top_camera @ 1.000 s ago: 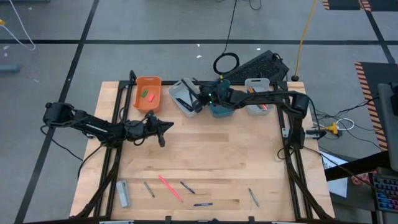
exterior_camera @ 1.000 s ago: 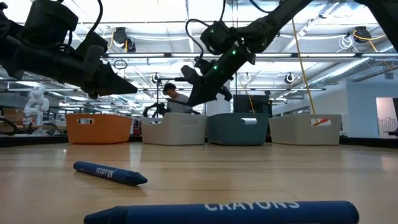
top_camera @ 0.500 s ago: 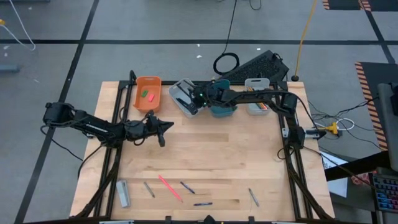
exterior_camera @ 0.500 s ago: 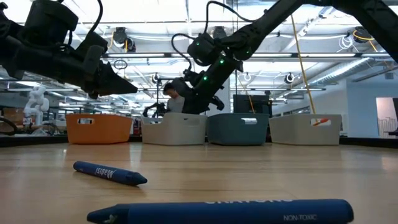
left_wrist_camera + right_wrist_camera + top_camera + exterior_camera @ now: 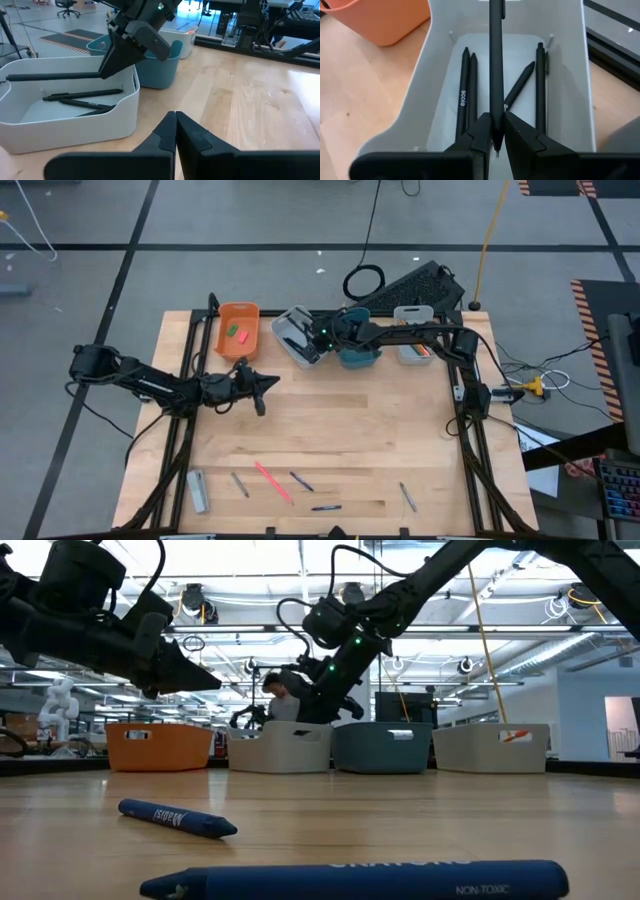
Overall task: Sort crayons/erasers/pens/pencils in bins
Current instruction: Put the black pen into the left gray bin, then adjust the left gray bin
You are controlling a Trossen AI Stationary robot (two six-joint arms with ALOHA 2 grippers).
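Along the lower edge of the high view, loose crayons [image 5: 272, 481] and pens lie on the desk [image 5: 340, 430], unchanged. At centre left the left gripper [image 5: 262, 387] hovers with fingers pressed together, unmoved. At the upper centre the right gripper [image 5: 316, 338] pinches a black pen [image 5: 495, 70] over the pale grey-white bin [image 5: 296, 337], barely shifted from half a second ago. The erasers [image 5: 237, 333] lie in the orange bin [image 5: 238, 329].

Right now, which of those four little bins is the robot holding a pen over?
The pale grey-white bin beside the orange bin. The right gripper holds a black pen above it; it already holds pens.
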